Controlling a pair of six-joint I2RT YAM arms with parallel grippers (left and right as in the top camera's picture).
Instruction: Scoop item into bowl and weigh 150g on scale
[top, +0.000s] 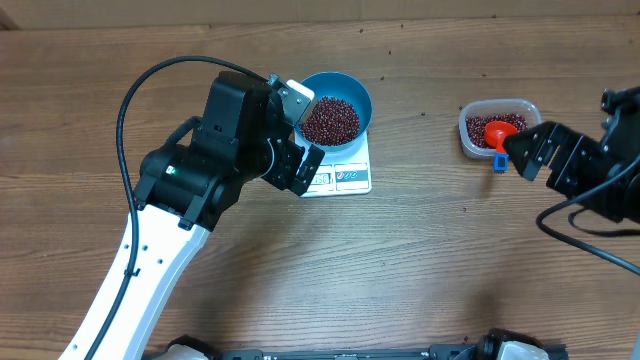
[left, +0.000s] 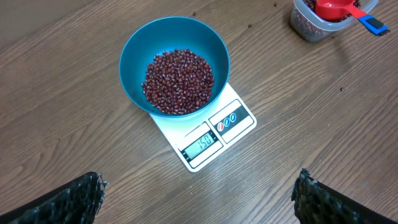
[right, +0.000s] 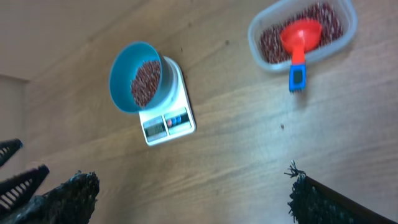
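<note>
Beans in bowl — on scale.

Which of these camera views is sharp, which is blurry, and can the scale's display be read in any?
Left wrist view: sharp, evenly lit, single beans in the bowl distinct, scale display reads 150. Right wrist view: soft blur, red scoop smeared at its edges, display unreadable. Overhead view: fairly sharp, display too small to read.

Even bright light, soft shadows, right-wrist view blurred (slightly)
</note>
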